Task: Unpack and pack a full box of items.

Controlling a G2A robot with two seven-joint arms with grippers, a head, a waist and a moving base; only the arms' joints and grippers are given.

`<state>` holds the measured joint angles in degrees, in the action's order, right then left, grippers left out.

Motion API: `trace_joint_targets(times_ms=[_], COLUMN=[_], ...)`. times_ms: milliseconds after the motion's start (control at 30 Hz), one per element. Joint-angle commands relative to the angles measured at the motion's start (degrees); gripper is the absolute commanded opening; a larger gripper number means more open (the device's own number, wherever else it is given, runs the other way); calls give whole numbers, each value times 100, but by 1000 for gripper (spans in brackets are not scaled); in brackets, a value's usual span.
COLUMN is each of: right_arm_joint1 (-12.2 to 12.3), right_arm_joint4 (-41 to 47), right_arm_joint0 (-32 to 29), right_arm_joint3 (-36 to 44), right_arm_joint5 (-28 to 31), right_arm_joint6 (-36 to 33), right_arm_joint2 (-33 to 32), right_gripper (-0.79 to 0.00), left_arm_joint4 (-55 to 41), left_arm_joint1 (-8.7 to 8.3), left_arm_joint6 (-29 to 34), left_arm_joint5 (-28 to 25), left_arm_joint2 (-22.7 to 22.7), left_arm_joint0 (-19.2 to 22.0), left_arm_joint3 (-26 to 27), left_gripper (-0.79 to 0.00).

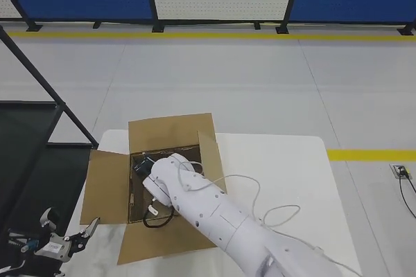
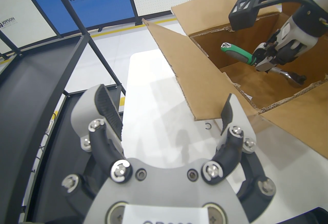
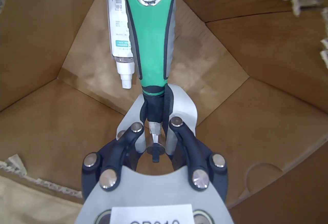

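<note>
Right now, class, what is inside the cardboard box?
Inside the cardboard box, the right gripper holds a green-handled ratchet; a clear bottle lies on the floor. The handle covers part of the bottle, and the gripper hides the floor beneath it.

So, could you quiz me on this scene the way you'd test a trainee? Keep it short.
1. True or false: the right pincer is shut on the green-handled ratchet.
2. What lies on the floor of the cardboard box, under the ratchet? A) a small bottle B) a roll of tape C) a mug
3. Fill in: the left pincer, beside the box, is ____ and holds nothing.

Key: 1 true; 2 A; 3 open.
</note>
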<state>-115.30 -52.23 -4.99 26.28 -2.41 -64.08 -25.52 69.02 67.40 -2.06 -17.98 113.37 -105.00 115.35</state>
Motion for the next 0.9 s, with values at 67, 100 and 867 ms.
trace_joint_targets(times_ms=[67,100,867], right_arm_joint1=[-23,-30,-44], right_arm_joint4=[98,103,773], right_arm_joint0=[-43,-47,38], right_arm_joint3=[-218,-273,-648], right_arm_joint5=[-12,-103,-125], right_arm_joint6=[92,88,-6], right_arm_joint2=[77,104,535], right_gripper=[-785,-785,-616], left_arm_joint4=[0,0,0], left_arm_joint1=[0,0,0], left_arm_joint6=[0,0,0], left_arm_joint5=[0,0,0], left_arm_joint2=[0,0,0], left_arm_joint0=[0,0,0], left_arm_joint3=[0,0,0], left_gripper=[0,0,0])
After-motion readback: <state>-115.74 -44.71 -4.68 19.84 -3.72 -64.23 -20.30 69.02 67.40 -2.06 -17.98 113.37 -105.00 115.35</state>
